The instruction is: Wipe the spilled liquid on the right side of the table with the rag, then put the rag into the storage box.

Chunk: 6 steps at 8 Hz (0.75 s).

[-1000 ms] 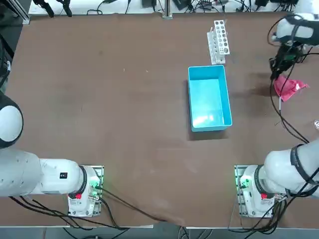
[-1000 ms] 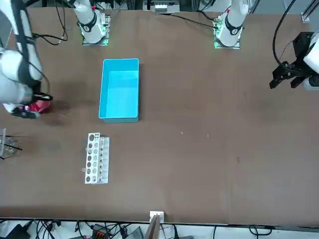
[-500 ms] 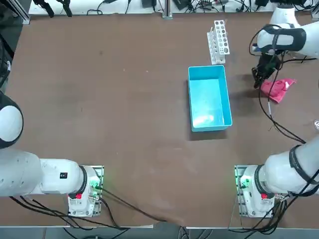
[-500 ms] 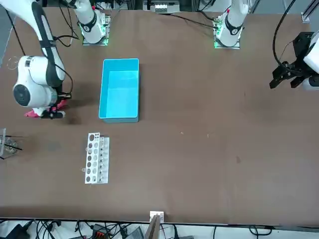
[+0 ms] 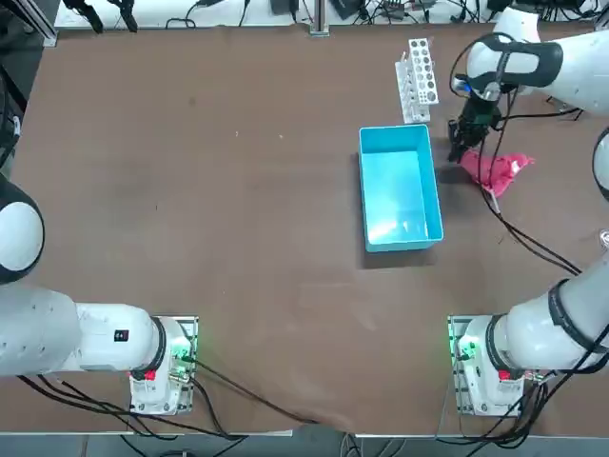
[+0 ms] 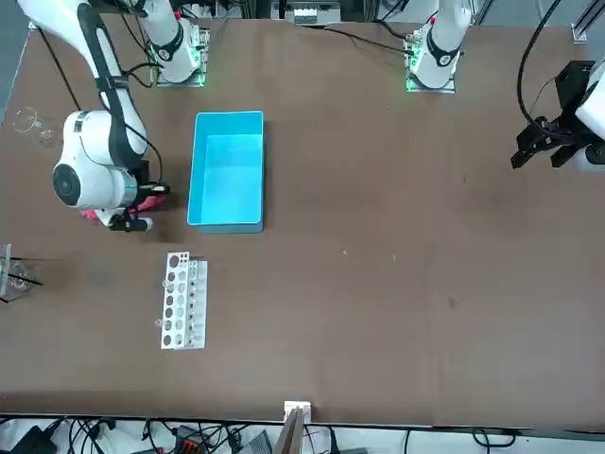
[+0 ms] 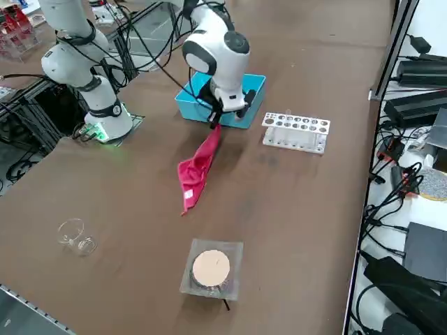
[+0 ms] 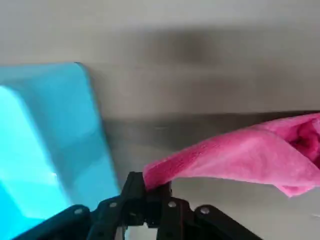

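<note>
The right gripper (image 5: 463,150) pinches a corner of the pink rag (image 5: 495,171), which trails at three o'clock of the blue storage box (image 5: 400,188).

Even, bright overhead light covers the brown worktop (image 5: 238,190) with no harsh glare. The blue storage box (image 5: 400,188) catches a pale sheen on its floor and throws a thin soft shadow along its near wall. In the wrist view everything is soft and smeared, the rag (image 8: 240,157) fuzzy-edged, a broad blurred shadow band across the worktop behind it.
</note>
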Available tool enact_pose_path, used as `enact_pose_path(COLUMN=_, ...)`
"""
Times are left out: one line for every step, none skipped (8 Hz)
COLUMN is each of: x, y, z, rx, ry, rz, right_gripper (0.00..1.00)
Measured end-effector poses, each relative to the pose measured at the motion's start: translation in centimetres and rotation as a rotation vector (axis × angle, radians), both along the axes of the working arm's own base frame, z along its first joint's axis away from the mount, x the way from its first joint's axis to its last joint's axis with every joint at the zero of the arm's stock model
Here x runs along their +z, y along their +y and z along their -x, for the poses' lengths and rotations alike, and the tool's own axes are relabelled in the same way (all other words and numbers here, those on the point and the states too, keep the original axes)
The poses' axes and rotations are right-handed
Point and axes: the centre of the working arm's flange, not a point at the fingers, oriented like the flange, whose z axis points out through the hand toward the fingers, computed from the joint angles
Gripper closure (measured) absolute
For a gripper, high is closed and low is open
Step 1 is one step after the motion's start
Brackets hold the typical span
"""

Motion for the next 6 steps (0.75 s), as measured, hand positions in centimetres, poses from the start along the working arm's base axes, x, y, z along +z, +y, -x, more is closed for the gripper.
enact_pose_path(x=0.3, y=1.4, z=-0.3, rx=-0.007, ry=-0.004, rz=-0.024, right_gripper=0.98)
enact_pose_path(x=0.8, y=2.2, z=-0.4, rx=-0.015, ry=0.006, rz=-0.046, right_gripper=0.98)
enact_pose_path(x=1.6, y=2.5, z=-0.6, rx=-0.027, ry=0.039, rz=-0.076, right_gripper=0.98)
enact_pose_path(x=3.2, y=2.7, z=-1.0, rx=-0.034, ry=0.085, rz=-0.111, right_gripper=0.98)
enact_pose_path(x=5.0, y=2.5, z=-1.4, rx=-0.039, ry=0.126, rz=-0.141, right_gripper=0.98)
enact_pose_path(x=6.1, y=1.6, z=-1.6, rx=-0.051, ry=0.151, rz=-0.158, right_gripper=0.98)
